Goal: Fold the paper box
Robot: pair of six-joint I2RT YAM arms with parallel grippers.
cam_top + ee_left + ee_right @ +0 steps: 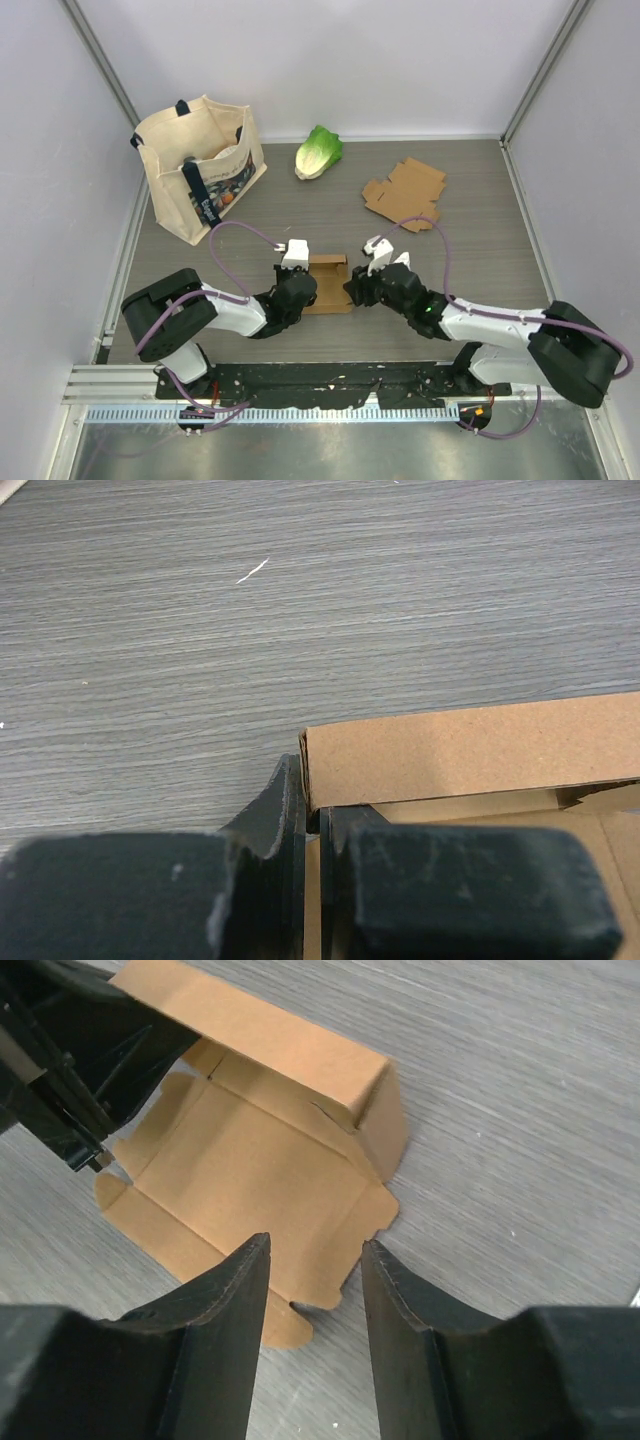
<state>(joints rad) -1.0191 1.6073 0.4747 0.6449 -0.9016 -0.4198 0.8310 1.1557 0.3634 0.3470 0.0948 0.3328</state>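
A small brown paper box (327, 285) lies half folded on the table between the two arms. In the right wrist view the box (250, 1170) has its far wall raised and its near flaps flat. My left gripper (303, 287) is shut on the left end of the box's far wall; in its own view the fingers (318, 815) pinch the cardboard edge of the raised wall (470, 750). My right gripper (354, 288) is open just above the box's right side, its jaws (315, 1260) straddling a near corner flap without touching it.
A second flat cardboard blank (405, 192) lies at the back right. A lettuce (318, 152) lies at the back centre. A canvas tote bag (200, 165) with items stands at the back left. Metal frame posts and white walls bound the table.
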